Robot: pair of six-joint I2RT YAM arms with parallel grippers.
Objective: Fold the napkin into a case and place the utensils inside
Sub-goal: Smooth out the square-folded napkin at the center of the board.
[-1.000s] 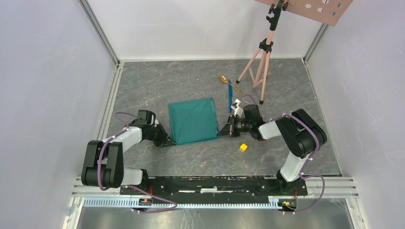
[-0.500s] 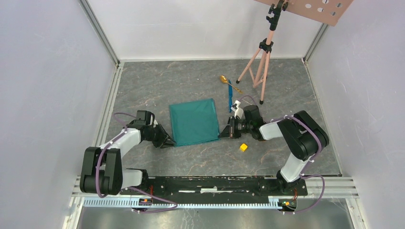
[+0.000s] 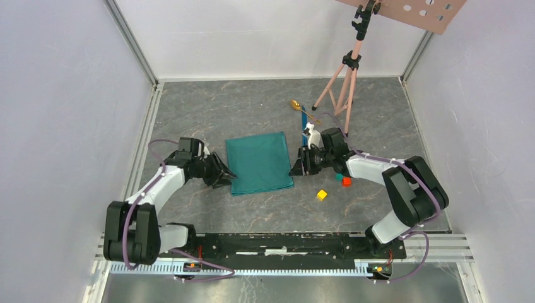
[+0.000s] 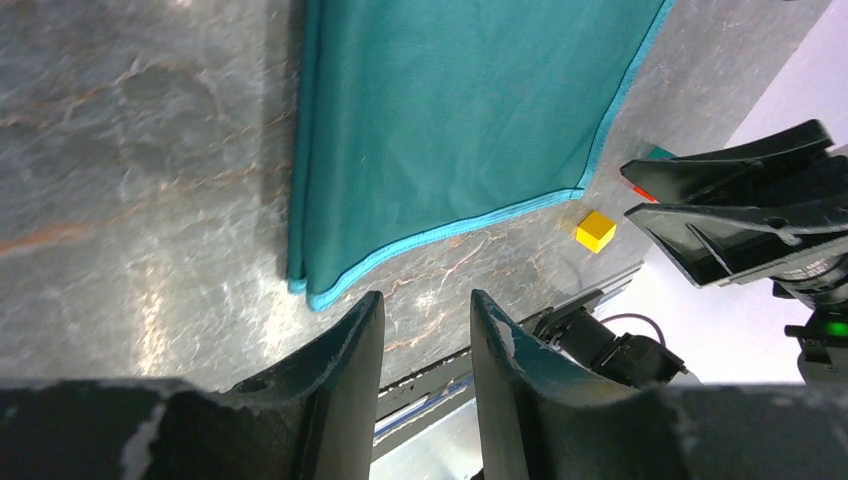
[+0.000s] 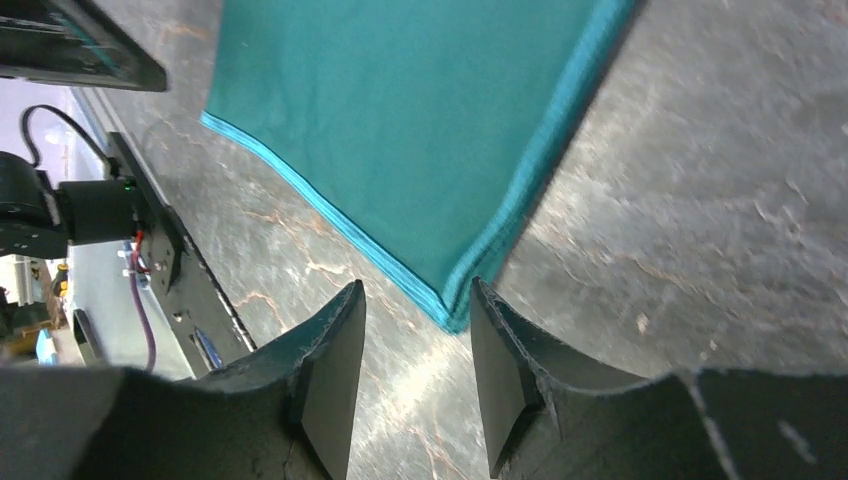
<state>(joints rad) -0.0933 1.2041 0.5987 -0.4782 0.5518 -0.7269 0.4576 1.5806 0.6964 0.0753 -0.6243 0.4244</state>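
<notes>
- The grey marbled table (image 3: 252, 214) sits inside a white-walled enclosure, with a pink tripod (image 3: 344, 88) standing at the far right.
- The napkin (image 3: 260, 161) lies flat in the middle of the table between the two arms. It is a roughly square teal panel and not yet a narrow case.
- In the left wrist view its left edge shows stacked layers, so it looks folded at least once.
- The left gripper (image 4: 425, 310) is low beside the napkin's near-left corner. Its jaws are parted partway and only bare table shows in the gap, so it grips nothing.
- The right gripper (image 5: 415, 300) mirrors it at the near-right corner. Its jaws are also partly spread and empty, with the cloth's hemmed corner lying on the table just ahead of the gap.
- Having one claw at each near corner probably serves the next fold, since both corners can be pinched and carried over together to keep the hem straight.
- The gold spoon (image 3: 295, 105) and the blue knife (image 3: 305, 120) lie close together beyond the napkin's far-right corner, off the cloth. Whether they touch each other is unclear.
- That spot likely keeps them out of the way until the case is made.
- A yellow cube (image 3: 322, 195), a red cube (image 3: 346, 182) and a teal cube (image 3: 339, 177) sit near the right arm. They are stray items that could be nudged.
</notes>
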